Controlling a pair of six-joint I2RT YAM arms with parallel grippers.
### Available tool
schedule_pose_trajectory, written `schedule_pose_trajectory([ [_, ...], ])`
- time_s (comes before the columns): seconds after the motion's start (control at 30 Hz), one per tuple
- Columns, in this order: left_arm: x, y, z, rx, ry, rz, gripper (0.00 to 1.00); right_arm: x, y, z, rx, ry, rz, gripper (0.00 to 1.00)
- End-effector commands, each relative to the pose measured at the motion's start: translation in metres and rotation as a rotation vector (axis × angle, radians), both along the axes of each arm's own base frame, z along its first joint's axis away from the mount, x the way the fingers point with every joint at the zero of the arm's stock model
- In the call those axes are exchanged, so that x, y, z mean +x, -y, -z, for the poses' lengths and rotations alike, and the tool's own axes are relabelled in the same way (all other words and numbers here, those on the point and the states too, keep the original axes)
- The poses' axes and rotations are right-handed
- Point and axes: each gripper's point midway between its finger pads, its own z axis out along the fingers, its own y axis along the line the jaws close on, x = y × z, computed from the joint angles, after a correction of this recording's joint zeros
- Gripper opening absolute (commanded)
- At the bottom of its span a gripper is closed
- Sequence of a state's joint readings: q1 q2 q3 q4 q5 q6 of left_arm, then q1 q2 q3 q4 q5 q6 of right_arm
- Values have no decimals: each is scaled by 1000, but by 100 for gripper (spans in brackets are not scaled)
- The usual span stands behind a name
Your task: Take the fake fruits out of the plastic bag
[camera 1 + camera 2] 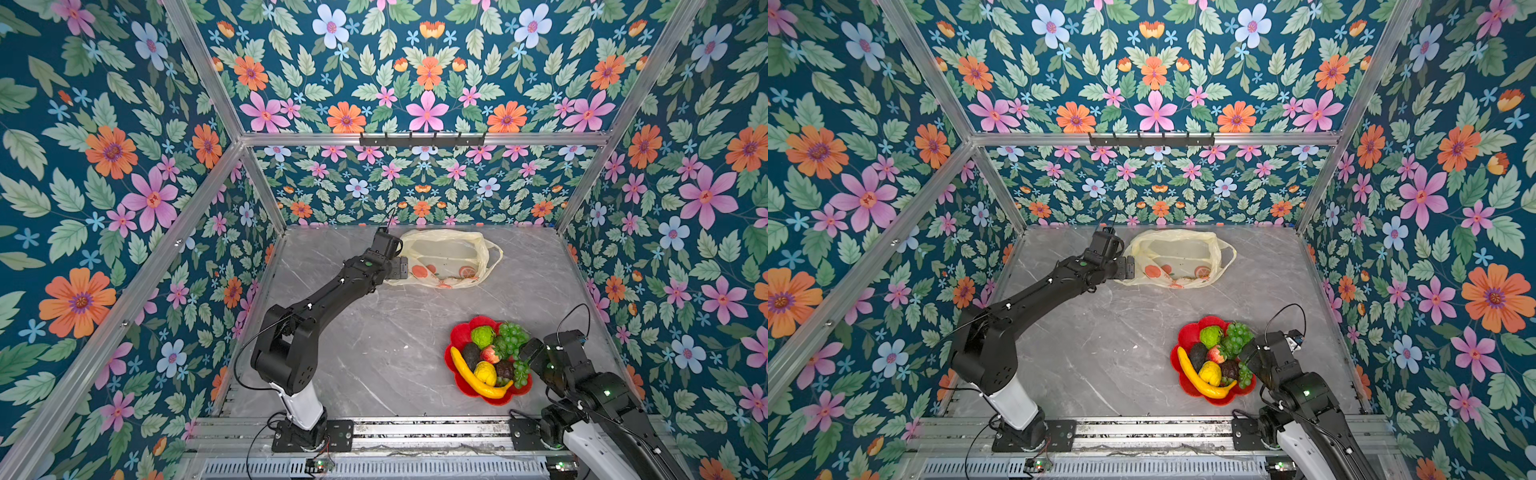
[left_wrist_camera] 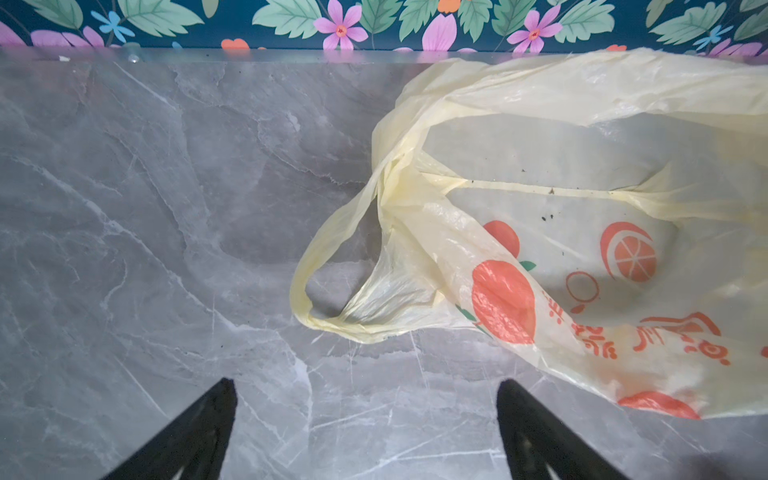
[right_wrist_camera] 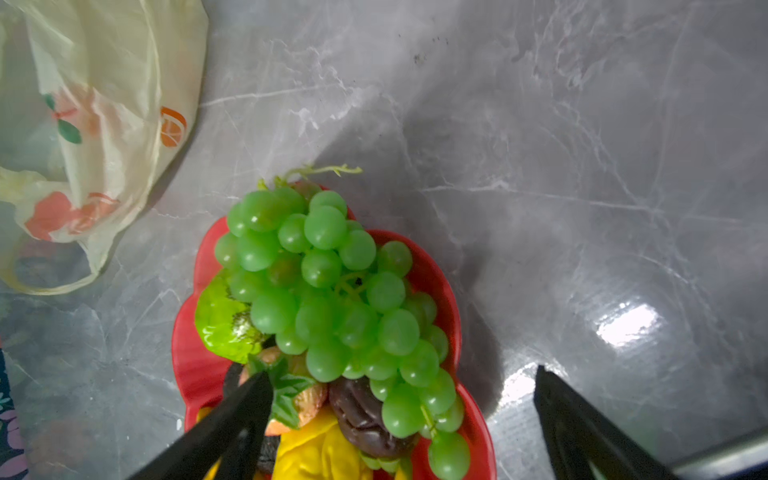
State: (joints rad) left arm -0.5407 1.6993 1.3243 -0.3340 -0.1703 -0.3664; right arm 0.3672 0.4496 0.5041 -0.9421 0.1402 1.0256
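Left jaws spread wide, empty, beside plastic bag (image 2: 457, 232), right jaws wide, empty, over fake fruits (image 3: 332, 291)

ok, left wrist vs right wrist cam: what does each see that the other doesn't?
Left wrist only: the plastic bag's open mouth, no fruit visible inside, and the open left hand. Right wrist only: red dish piled with grape bunch and other fake fruits, open right hand partly over it. Both: the bag and the grey table.
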Motion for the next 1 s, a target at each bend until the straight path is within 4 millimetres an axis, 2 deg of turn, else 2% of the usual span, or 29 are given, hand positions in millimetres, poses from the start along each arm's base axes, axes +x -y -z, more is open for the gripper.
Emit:
schedule_pose_trajectory([
  [0.0,0,-3,-8,-48,37,-36,100,-4,-14,9,75,-37,-27,99],
  [0.2,-10,-10,-8,-72,60,-52,100,0,-33,20,160,-31,-79,99],
  [0.37,-22,-15,-7,-107,82,-59,100,7,-44,18,220,6,-97,99],
  [0.6,-42,-33,-5,-140,128,-101,100,31,-63,11,343,99,-88,99],
  [0.77,-52,-46,-1,-135,143,-135,100,50,-74,3,334,129,-108,99],
  [0.97,-64,-60,0,-115,161,-164,100,67,-94,4,288,124,-154,99],
])
